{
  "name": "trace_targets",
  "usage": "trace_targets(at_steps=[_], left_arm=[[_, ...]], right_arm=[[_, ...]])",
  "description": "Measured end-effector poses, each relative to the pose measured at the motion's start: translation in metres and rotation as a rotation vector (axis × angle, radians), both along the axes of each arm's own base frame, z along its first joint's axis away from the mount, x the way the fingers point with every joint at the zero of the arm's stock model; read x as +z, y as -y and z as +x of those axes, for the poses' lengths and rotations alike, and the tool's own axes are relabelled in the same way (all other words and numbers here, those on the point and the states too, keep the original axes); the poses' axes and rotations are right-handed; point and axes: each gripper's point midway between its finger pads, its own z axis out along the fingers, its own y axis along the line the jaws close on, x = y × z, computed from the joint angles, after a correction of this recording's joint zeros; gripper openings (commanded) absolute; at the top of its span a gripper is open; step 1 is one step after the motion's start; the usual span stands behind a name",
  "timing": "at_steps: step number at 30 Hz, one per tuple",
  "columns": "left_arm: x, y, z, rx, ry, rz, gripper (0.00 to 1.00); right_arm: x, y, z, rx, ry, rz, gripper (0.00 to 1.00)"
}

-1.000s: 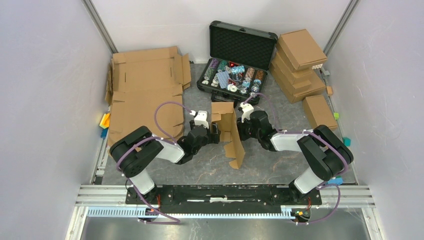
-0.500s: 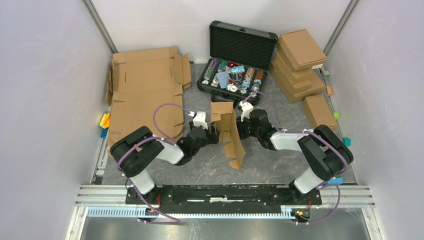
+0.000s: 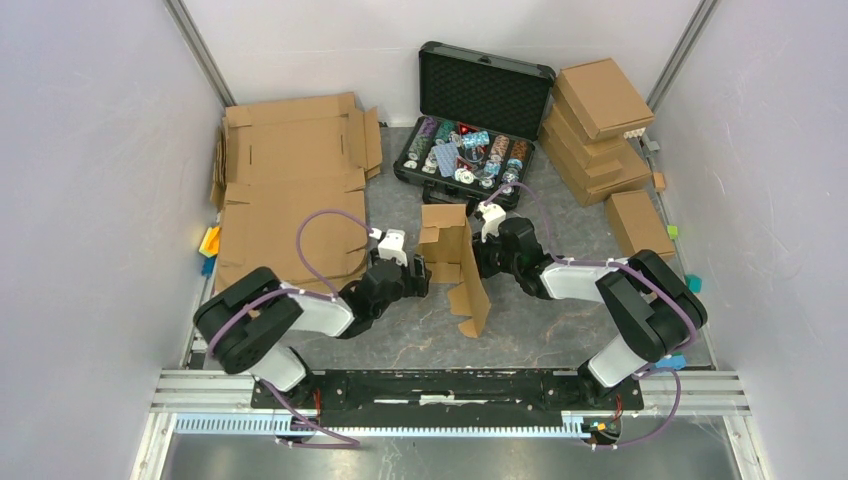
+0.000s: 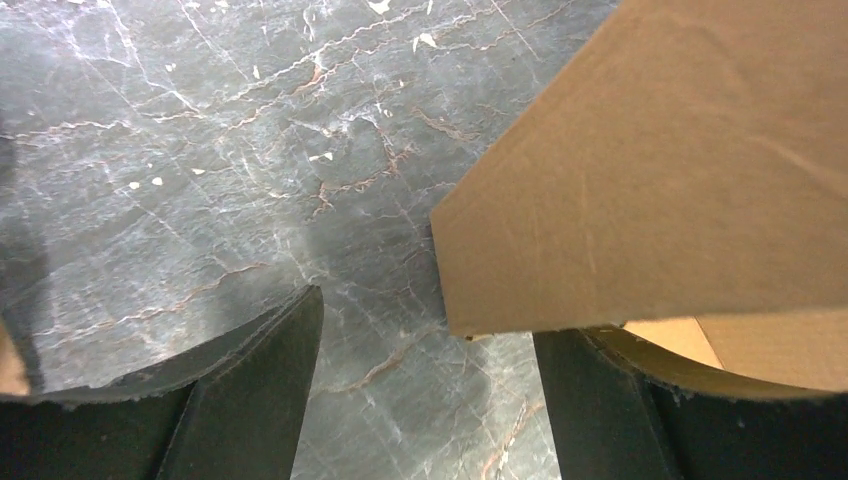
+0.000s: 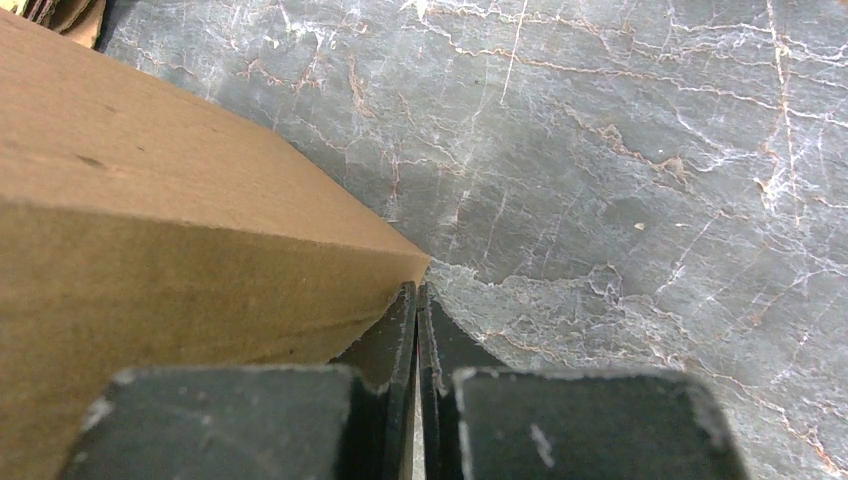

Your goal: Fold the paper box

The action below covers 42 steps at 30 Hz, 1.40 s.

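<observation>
The paper box [image 3: 455, 262] stands half-folded in the middle of the table, its panels upright and one flap hanging toward the near side. My left gripper [image 3: 414, 272] is open just to its left. In the left wrist view a brown panel [image 4: 650, 170] overhangs the right finger, and only table shows between the jaws [image 4: 428, 320]. My right gripper [image 3: 484, 254] is shut and lies against the box's right side. In the right wrist view its closed tips [image 5: 416, 290] sit beside the cardboard wall [image 5: 150, 250], with nothing pinched between them.
An open black case [image 3: 470, 150] full of chips sits behind the box. Large flat cardboard sheets [image 3: 290, 190] lie at the left. Folded boxes [image 3: 600, 125] are stacked at the back right, with one more [image 3: 638, 222] nearer. Small coloured blocks [image 3: 209, 243] lie at the left edge.
My left arm has drawn back to the left, pulling its gripper slightly away from the box. The box and right arm stay put.
</observation>
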Motion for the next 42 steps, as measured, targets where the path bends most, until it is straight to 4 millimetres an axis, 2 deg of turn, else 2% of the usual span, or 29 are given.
trace_targets(at_steps=[5, 9, 11, 14, 18, 22, 26, 42], left_arm=[[0.021, -0.005, -0.006, -0.019, 0.010, 0.003, 0.81], [0.038, -0.007, -0.011, -0.027, 0.029, -0.024, 0.74], [0.039, -0.010, -0.014, -0.029, 0.030, -0.027, 0.78], [0.034, -0.013, -0.017, -0.031, 0.016, -0.007, 0.82], [0.017, -0.018, -0.017, -0.029, -0.002, 0.082, 0.85], [0.000, -0.015, -0.016, -0.041, -0.003, 0.170, 0.88], [-0.008, -0.011, -0.014, -0.049, 0.021, 0.215, 0.90], [0.011, 0.009, 0.008, -0.039, 0.141, 0.170, 0.91]], right_arm=[[0.000, 0.000, -0.001, 0.000, -0.002, -0.002, 0.03], [0.003, 0.000, 0.000, 0.000, 0.006, 0.003, 0.03], [0.005, 0.000, 0.000, 0.001, 0.010, 0.006, 0.03], [0.005, 0.000, 0.000, 0.001, 0.011, 0.006, 0.03], [0.005, 0.000, 0.000, 0.001, 0.011, 0.007, 0.03], [0.005, 0.000, 0.000, 0.001, 0.011, 0.007, 0.03], [0.005, 0.000, 0.000, 0.001, 0.011, 0.007, 0.03], [0.005, 0.000, 0.000, 0.002, 0.011, 0.007, 0.03]])
